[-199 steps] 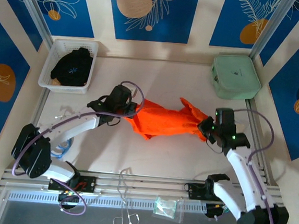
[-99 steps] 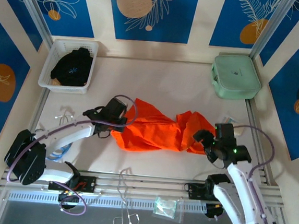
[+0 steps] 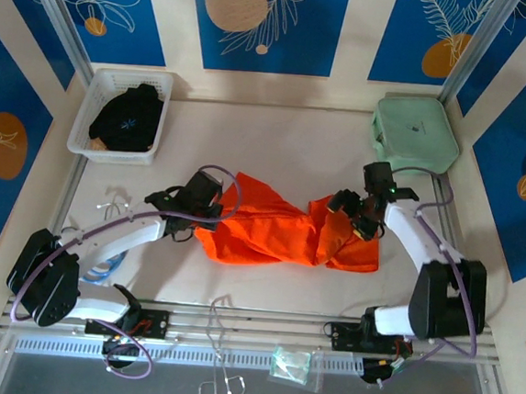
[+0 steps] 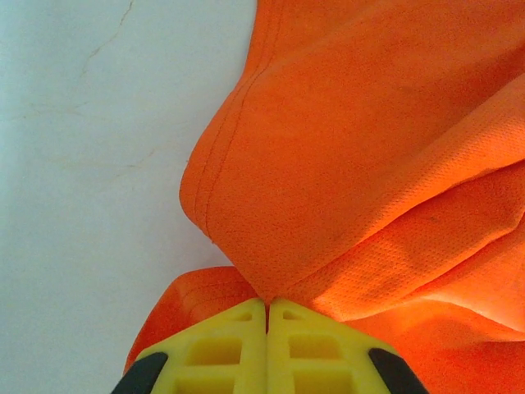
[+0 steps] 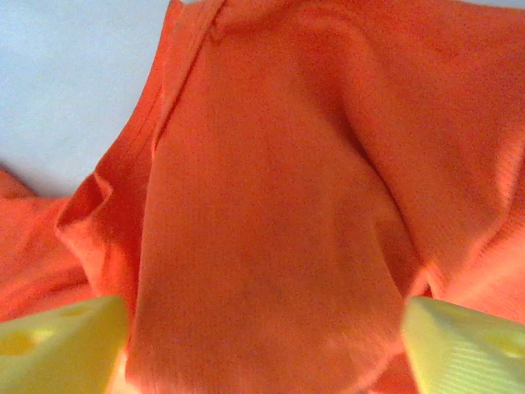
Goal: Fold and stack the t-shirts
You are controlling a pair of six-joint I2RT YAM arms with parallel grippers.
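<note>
**A:** In the middle of the top view, a bright orange, fine-mesh fabric t-shirt lies crumpled in a long, rumpled band on the pale, smooth table.

**B:** And the left gripper?

**A:** It is at the band's left end. Its moulded yellow fingers, hollowed with small pockets, are pressed tight together and pinch a stitched fold of the orange t-shirt.

**B:** The right gripper?

**A:** It is over the right end. Its pale yellow fingers are spread wide, with soft creased cloth lying between them. It grips nothing, though I cannot tell whether the tips touch the fabric.

**B:** Anything else?

**A:** A black fabric garment with a small pale-blue star-like mark sits bunched in a white slotted plastic basket at upper left. A mint-green rounded hard case rests at upper right.
</note>
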